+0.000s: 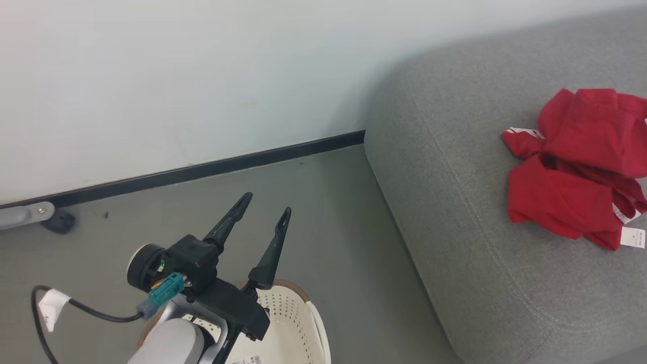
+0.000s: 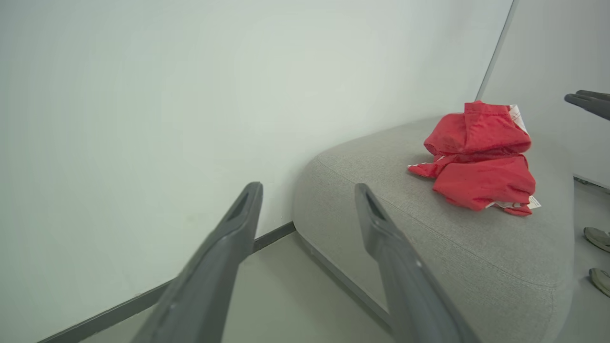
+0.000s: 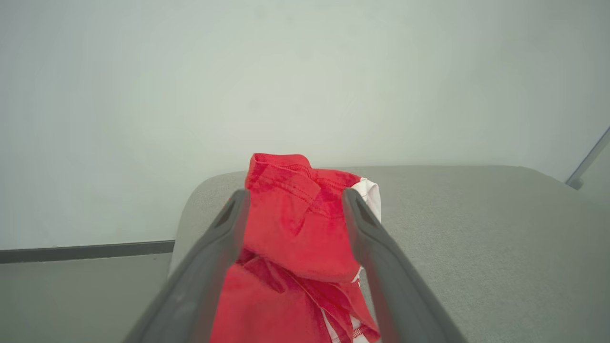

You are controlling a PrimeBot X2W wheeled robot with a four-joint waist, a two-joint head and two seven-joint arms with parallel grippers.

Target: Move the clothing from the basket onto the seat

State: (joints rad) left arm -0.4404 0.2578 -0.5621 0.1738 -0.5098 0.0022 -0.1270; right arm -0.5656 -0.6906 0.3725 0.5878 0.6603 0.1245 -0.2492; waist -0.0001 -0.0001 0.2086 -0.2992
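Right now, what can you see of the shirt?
The shirt is bright red, soft knit-looking fabric with white bands and trim, and a white paper tag at one corner. It lies crumpled in a loose heap, folded over itself, on top of the grey seat, resting on the cushion alone. The right gripper points at it with fingers open; in the left wrist view it looks clear of the cloth.

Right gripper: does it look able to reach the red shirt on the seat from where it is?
Probably yes. The right gripper is open and points straight at the red shirt, which lies loose on the seat with nothing between them.
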